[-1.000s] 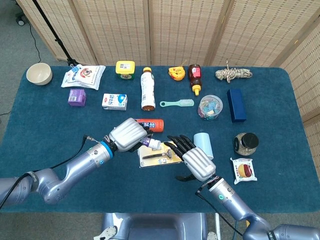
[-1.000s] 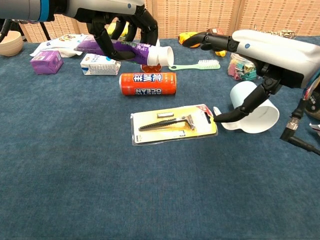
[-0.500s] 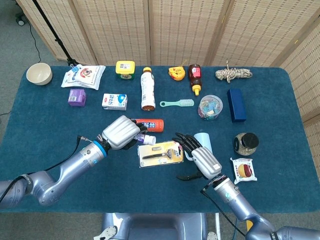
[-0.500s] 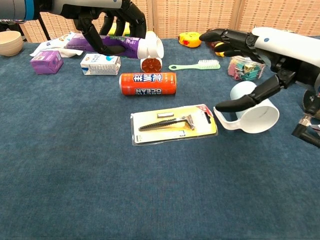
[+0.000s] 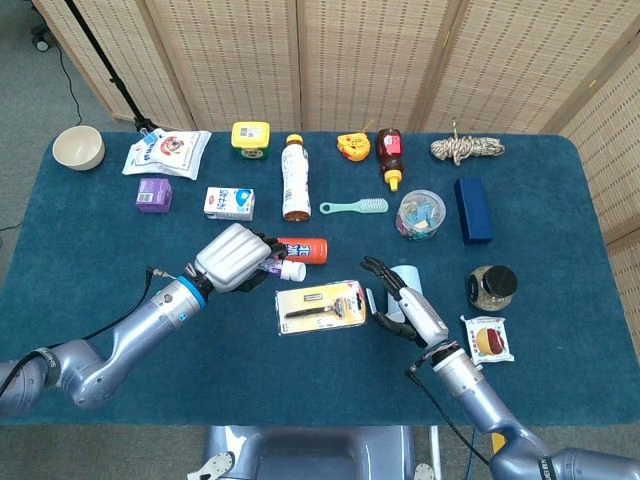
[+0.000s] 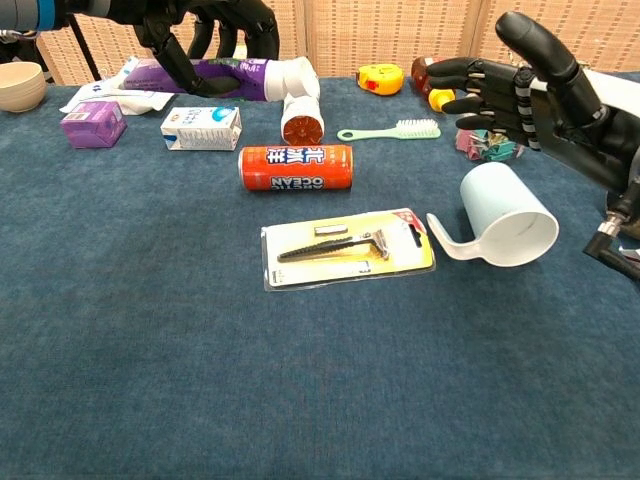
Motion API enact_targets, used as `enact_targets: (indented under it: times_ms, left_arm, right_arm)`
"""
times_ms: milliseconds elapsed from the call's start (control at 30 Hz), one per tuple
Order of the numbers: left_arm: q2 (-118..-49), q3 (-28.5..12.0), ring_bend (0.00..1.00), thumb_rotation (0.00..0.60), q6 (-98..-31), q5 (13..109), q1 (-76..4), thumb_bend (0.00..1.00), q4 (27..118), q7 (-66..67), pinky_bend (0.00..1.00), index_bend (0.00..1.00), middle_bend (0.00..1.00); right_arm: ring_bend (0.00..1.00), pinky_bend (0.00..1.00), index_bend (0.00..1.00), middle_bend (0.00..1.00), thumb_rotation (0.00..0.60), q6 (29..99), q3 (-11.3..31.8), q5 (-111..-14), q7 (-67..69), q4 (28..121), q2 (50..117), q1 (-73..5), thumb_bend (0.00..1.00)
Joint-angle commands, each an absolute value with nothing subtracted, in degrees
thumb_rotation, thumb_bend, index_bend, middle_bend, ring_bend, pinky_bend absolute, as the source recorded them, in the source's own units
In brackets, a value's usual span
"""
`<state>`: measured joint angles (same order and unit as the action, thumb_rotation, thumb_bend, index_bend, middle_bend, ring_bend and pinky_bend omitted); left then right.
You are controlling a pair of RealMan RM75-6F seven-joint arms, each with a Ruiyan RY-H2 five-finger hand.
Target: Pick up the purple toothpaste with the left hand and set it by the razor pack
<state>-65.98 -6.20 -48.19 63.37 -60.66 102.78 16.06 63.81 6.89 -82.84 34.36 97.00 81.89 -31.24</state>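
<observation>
My left hand grips the purple toothpaste and holds it above the table, its white cap pointing right. The tube hangs over the orange can, up and to the left of the razor pack. The razor pack lies flat in the middle of the table. My right hand is open, fingers spread, raised above the pale blue mug to the right of the pack.
A white carton, purple box, white bottle and green brush lie behind the can. A tub of clips, a blue box, a jar and a snack packet sit at right.
My left hand has carried the toothpaste back and to the left, away from the razor pack. My right hand has turned palm sideways above the table and pulled back to the right, fingers opening.
</observation>
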Motion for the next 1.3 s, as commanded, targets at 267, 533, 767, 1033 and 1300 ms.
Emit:
enact_targets:
  times_ms: [267,533,767,1033,1300]
  left_arm:
    - [-66.3,-7.0,0.46,0.600,-47.6,63.7,-60.4,0.83,102.6,16.7,0.55,0.53,0.44]
    - [-68.3,-8.1,0.47,0.600,-49.7,61.9,-61.0,0.83,104.5,21.7,0.55,0.53,0.45]
    - [-70.0,-8.7,0.47,0.600,-51.4,58.2,-62.1,0.83,106.5,27.3,0.55,0.54,0.45]
    - [-71.9,-9.2,0.47,0.600,-53.3,54.0,-63.3,0.83,107.9,31.9,0.55,0.54,0.46]
    - [-74.5,-9.6,0.47,0.600,-54.7,50.4,-64.8,0.83,108.2,35.7,0.55,0.54,0.46]
  right_arm:
    - [0.00,0.00,0.00,0.00,0.000,61.3,9.6,-78.8,49.5,97.0,83.2,-30.4,0.00]
    - [0.00,0.00,0.00,0.00,0.000,62.9,10.9,-77.5,51.2,98.0,84.5,-29.1,0.00]
    - [0.00,0.00,0.00,0.00,0.000,65.6,12.9,-74.0,47.9,98.9,87.0,-27.8,0.00]
    - [0.00,0.00,0.00,0.00,0.000,68.3,14.7,-71.6,41.9,99.4,89.4,-27.1,0.00]
    - [0.00,0.00,0.00,0.00,0.000,69.4,16.6,-69.4,36.0,100.0,91.7,-27.5,0.00]
